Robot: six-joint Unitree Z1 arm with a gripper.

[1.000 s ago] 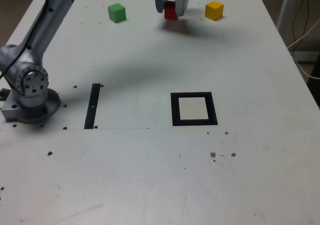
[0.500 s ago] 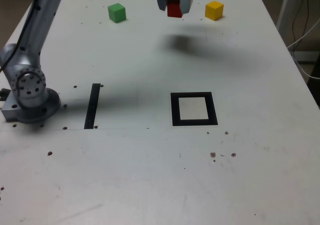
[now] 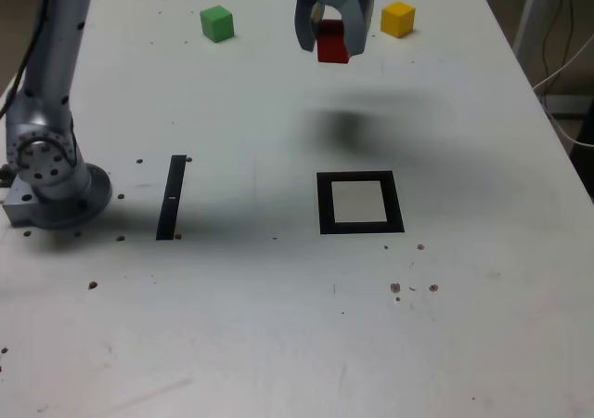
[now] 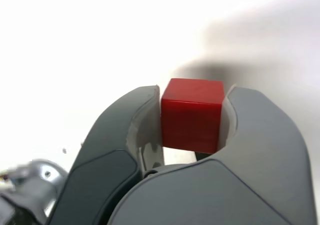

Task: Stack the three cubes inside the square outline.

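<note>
The gripper (image 3: 332, 39) hangs above the far half of the white table (image 3: 464, 325) with its two grey jaws clamped on the red cube (image 3: 332, 42), one jaw on each side of it. In the wrist view the gripper (image 4: 192, 116) presses the red cube (image 4: 192, 115) between pale inner pads (image 4: 146, 127), and the cube's top face and one side face show clear of the jaws. The cube is off the table: its blurred dark shadow (image 3: 345, 125) lies on the surface nearer the camera, apart from the cube itself. The green cube (image 3: 217, 23) rests on the table toward the exterior view's left of the gripper, and the yellow cube (image 3: 398, 19) rests toward the exterior view's right, closer to the gripper than the green one (both sit near the table's far edge). The square outline (image 3: 360, 202), a thick black frame with a pale centre, lies flat well nearer the camera than the held cube, with nothing inside it. A narrow black strip (image 3: 171, 196) lies to the exterior view's left of the square, beside the arm's round grey base (image 3: 56, 190).
</note>
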